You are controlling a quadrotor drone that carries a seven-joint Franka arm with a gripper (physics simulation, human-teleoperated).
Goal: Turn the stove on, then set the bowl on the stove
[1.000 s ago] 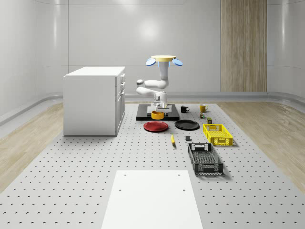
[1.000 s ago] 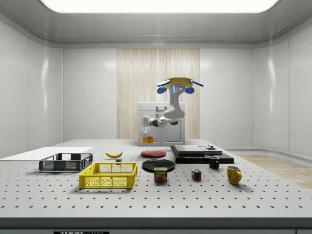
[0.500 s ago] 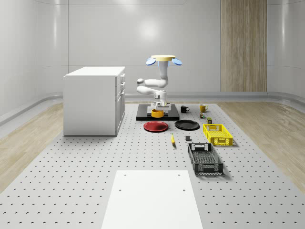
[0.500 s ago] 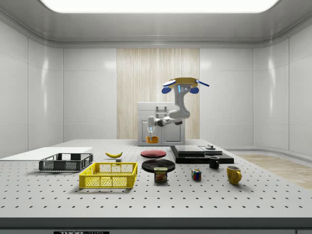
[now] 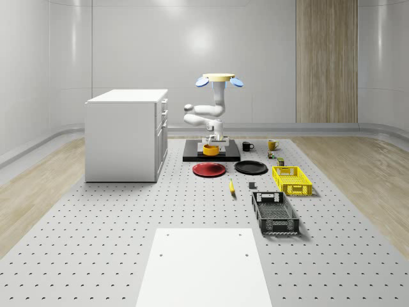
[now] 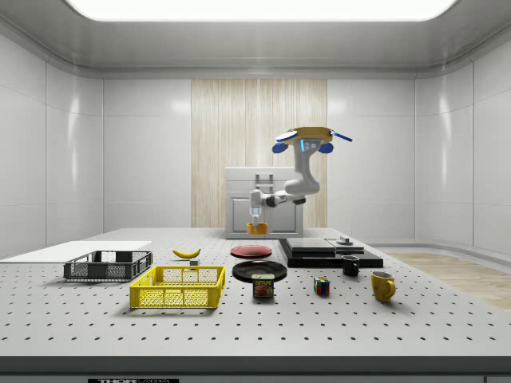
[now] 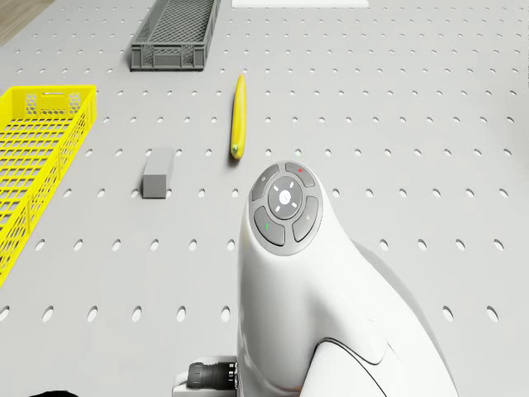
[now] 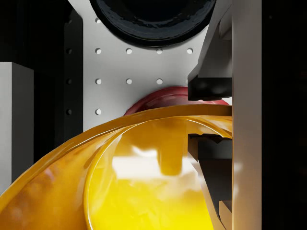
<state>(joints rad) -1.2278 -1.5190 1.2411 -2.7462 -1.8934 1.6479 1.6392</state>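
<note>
The orange bowl [image 5: 211, 150] [image 6: 257, 229] hangs in the air at the near edge of the flat black stove [image 5: 230, 155] [image 6: 329, 252], beside the red plate [image 5: 209, 169]. My gripper [image 5: 212, 142] [image 6: 256, 217] [image 8: 211, 115] points down and is shut on the bowl's rim [image 8: 144, 120]. In the wrist view a finger [image 8: 211, 86] presses that rim. The drone [image 5: 219, 80] [image 6: 311, 137] hovers above the stove, with the arm [image 7: 289, 273] bent down from it. A small knob [image 6: 345, 240] sits on the stove.
A black plate [image 5: 250, 167] [image 8: 153, 19] lies next to the red plate [image 8: 168, 98]. A white cabinet [image 5: 126, 134] stands at the whole-scene view's left. Banana [image 7: 239, 124], grey block [image 7: 157, 174], yellow crate [image 5: 291, 180], grey crate [image 5: 275, 213], mugs [image 6: 382, 286] and a can [image 6: 263, 286] lie around.
The drone and arm have carried the bowl toward the stove, to the side view's right. The bowl stays in the gripper.
</note>
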